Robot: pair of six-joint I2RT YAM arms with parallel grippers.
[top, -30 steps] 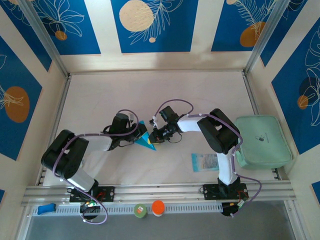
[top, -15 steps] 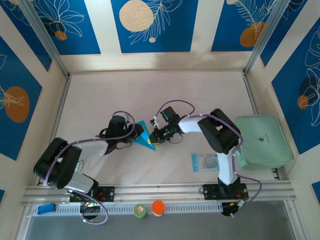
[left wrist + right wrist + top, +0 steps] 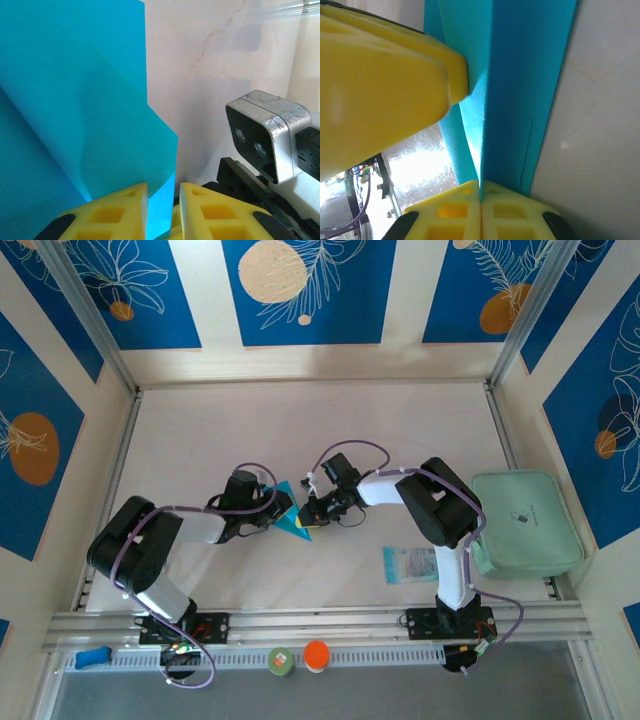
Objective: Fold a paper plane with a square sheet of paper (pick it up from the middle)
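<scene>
The cyan sheet of paper (image 3: 292, 520), folded to a pointed shape, stands off the table at the centre between both grippers. My right gripper (image 3: 312, 514) holds it from the right. In the right wrist view its yellow fingers (image 3: 481, 187) are shut on the paper's (image 3: 520, 75) creased edge, and a yellow finger of the left gripper (image 3: 380, 75) presses against the paper from the left. My left gripper (image 3: 274, 510) is at the paper's left side. Its jaws (image 3: 162, 192) stand a narrow gap apart, with a flap of the paper (image 3: 75, 100) between them against the left finger.
A mint-green pad (image 3: 525, 522) lies at the right edge of the table. A pale printed packet (image 3: 410, 564) lies near the right arm's base. An orange cap (image 3: 316, 655) and a green one (image 3: 281, 661) sit on the front rail.
The left arm's elbow swung out to the left and came back, while its gripper stayed at the paper and its jaws narrowed. The right gripper and the paper have hardly moved.
</scene>
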